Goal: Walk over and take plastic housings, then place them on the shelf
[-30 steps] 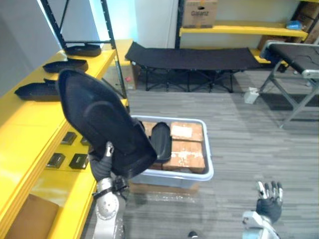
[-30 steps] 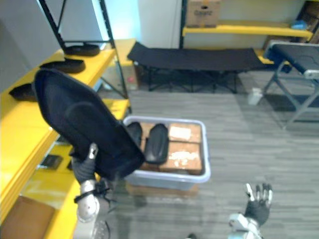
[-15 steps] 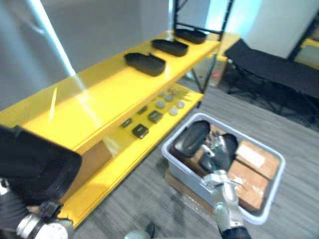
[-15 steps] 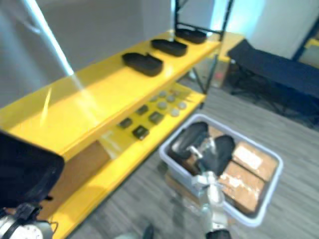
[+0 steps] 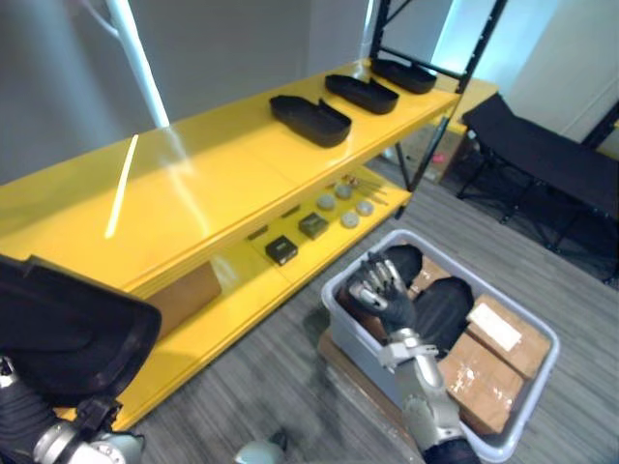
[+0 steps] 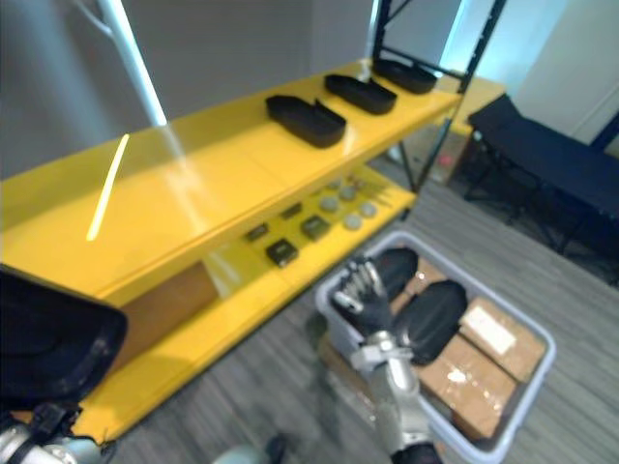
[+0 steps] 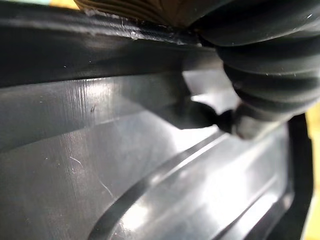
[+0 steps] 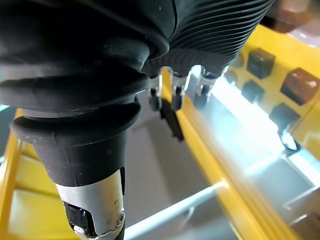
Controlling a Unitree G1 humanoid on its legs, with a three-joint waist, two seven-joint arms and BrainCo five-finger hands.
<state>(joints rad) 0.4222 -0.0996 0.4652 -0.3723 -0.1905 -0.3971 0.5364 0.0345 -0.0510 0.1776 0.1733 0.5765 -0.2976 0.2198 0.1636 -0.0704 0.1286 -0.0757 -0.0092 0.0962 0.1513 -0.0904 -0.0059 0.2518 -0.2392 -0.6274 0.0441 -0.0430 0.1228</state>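
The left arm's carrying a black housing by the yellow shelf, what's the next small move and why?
Probably raise the housing at the left hand onto the bare near stretch of the shelf top. It is not yet on that board, and three housings already line the far end.

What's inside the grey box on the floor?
The grey box holds two black plastic housings and brown cardboard boxes. The right hand hangs in front of one housing, hiding part of it; anything underneath them is covered.
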